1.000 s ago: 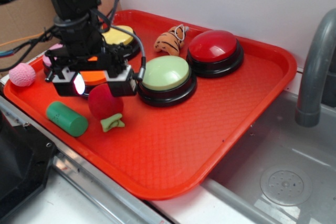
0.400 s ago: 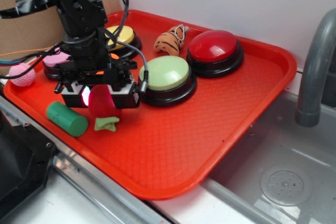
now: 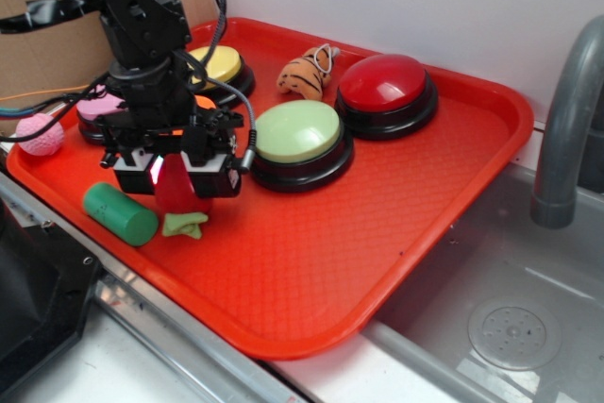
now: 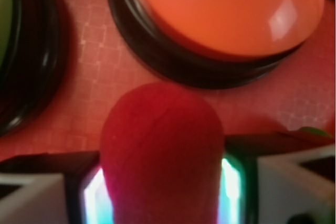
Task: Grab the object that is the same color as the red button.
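So the gripper (image 3: 177,179) is down over the near-left part of the red tray (image 3: 453,167), and its two pads are pressed against the sides of the fuzzy red toy (image 3: 179,188). In the wrist view the toy (image 4: 160,156) fills the gap between the glowing pads and looks squeezed tall, so it's clamped on it. Can't tell if the toy is touching the tray or lifted a hair. Its light-green leafy tuft (image 3: 184,225) pokes out below, lying on the tray.

Just left of that is a green cylinder (image 3: 119,213) on its side. The red button (image 3: 387,92) sits at the far side of the tray, well apart from the toy, with a pale green button (image 3: 299,141) between them. An orange button is mostly hidden behind the arm in the exterior view, but the wrist camera shows the orange button (image 4: 226,19) just beyond the toy, top cut off. A yellow button (image 3: 223,67) and a pink button (image 3: 94,109) are partly blocked by the arm too. A striped orange plush (image 3: 304,73) sits next to the red button, and a pink ball (image 3: 41,134) rests on the tray at its left edge. A grey faucet (image 3: 566,129) is cut off at the right.
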{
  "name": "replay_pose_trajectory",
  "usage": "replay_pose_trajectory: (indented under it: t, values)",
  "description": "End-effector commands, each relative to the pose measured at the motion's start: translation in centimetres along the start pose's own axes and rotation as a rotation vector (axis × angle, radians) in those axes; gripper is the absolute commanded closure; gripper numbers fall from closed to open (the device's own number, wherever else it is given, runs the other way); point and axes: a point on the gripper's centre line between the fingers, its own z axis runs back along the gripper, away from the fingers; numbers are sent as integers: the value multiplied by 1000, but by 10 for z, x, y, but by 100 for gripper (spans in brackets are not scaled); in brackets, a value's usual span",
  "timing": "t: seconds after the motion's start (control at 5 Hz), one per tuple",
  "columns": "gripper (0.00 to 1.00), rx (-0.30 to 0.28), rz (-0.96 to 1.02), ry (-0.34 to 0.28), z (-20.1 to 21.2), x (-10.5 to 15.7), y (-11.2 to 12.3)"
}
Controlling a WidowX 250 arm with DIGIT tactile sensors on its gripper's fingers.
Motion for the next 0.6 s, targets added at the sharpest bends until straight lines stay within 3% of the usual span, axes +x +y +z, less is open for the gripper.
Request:
replay_pose_trajectory:
  t: [0.0, 0.4]
  values:
    - [100, 70, -198, 5, 61, 6, -36]
    - [100, 64, -406, 19, 123, 4, -64]
